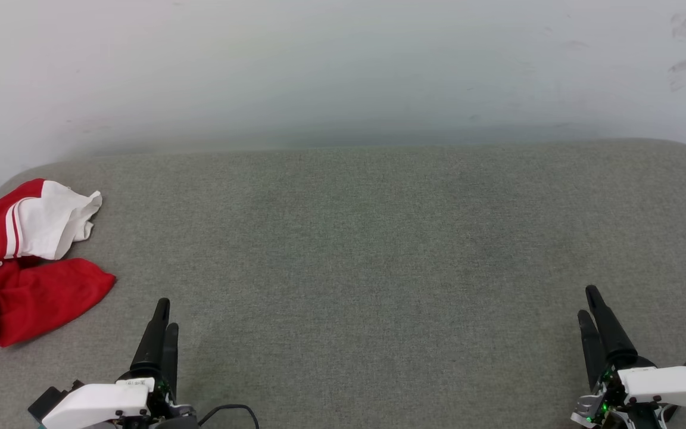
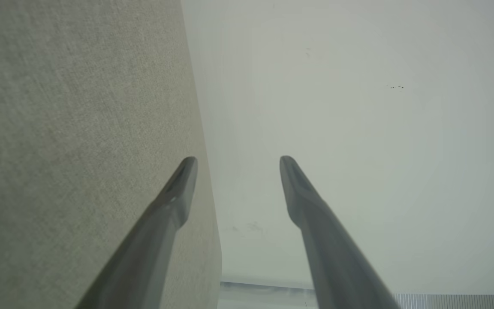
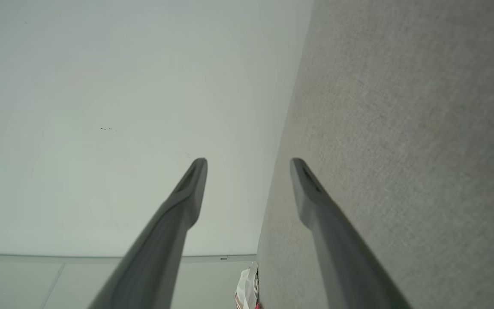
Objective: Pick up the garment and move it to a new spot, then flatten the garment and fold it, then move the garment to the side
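**Two open grippers wait at the near edge of a grey desk; a crumpled red garment lies at the far left**

Nearest the camera, in the head view, the left gripper (image 1: 167,313) sits at the lower left and the right gripper (image 1: 587,301) at the lower right. Both have long dark fingers that point away from the robot, rising from white wrist housings. Each wrist view looks along its own gripper, the left gripper (image 2: 236,161) and the right gripper (image 3: 247,162). In both, the two fingers stand clearly apart with nothing between them, so both grippers are open and hold nothing.

Beyond them stretches the desk (image 1: 379,238), covered in grey woven cloth with rounded far corners. The garment (image 1: 27,262) lies in a loose heap at the desk's left edge, ahead of the left gripper and to its left, near it but not touching. It is red, with a white sleeve and striped trim bunched on top. A scrap of its white and red fabric (image 3: 247,287) also peeks in at the bottom of the right wrist view.

Farthest back is a plain pale wall (image 1: 343,71) with a few faint scuffs.

The garment looks unfolded and untouched, so the first step, picking it up, has yet to begin. The next move likely calls for the left arm to reach out to the heap. It would then close on a fold and carry the garment toward the middle of the desk.
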